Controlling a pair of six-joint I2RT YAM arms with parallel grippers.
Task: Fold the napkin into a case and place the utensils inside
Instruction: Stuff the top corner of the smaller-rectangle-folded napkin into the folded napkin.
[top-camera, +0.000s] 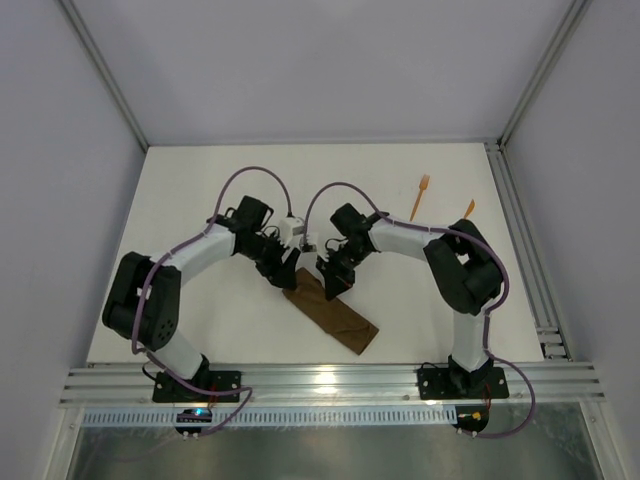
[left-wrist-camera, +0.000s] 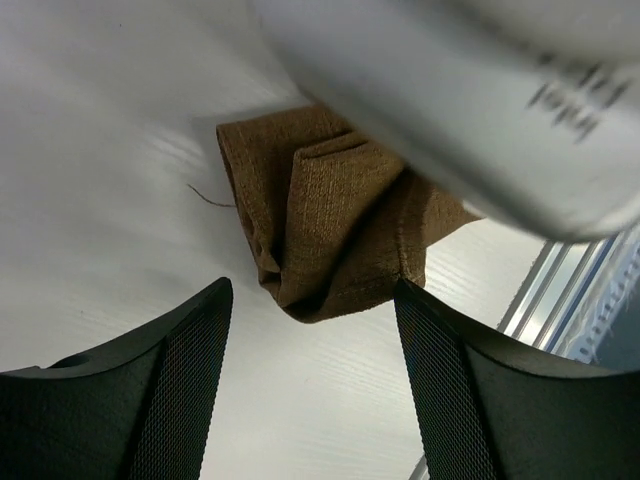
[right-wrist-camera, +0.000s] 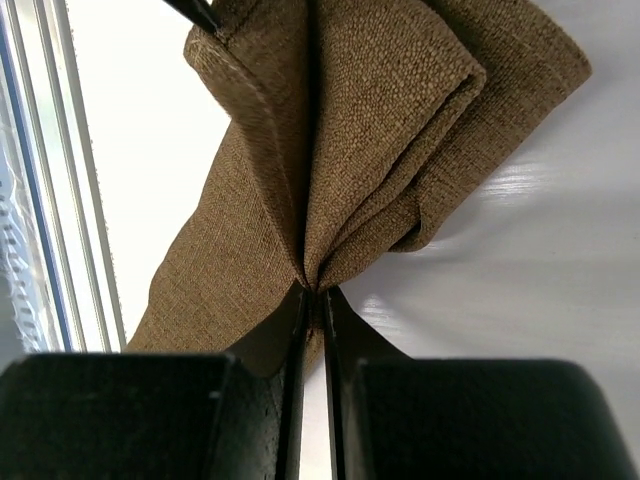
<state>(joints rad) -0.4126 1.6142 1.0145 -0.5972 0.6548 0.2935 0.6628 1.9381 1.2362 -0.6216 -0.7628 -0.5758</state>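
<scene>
The dark brown napkin (top-camera: 335, 313) lies folded as a narrow layered strip slanting across the near middle of the table. My right gripper (right-wrist-camera: 312, 296) is shut on the gathered layers of the napkin (right-wrist-camera: 340, 150) at its upper end, lifting it into folds. My left gripper (left-wrist-camera: 312, 300) stands open just beside that end of the napkin (left-wrist-camera: 330, 220), its right finger touching the cloth edge, nothing between the fingers. Two orange utensils lie far right: a fork (top-camera: 420, 196) and a plain pointed piece (top-camera: 467, 209).
A metal rail (top-camera: 520, 240) runs along the table's right edge and another (top-camera: 330, 382) along the near edge by the arm bases. White walls enclose the back and sides. The right wrist's white camera housing covers the upper right of the left wrist view.
</scene>
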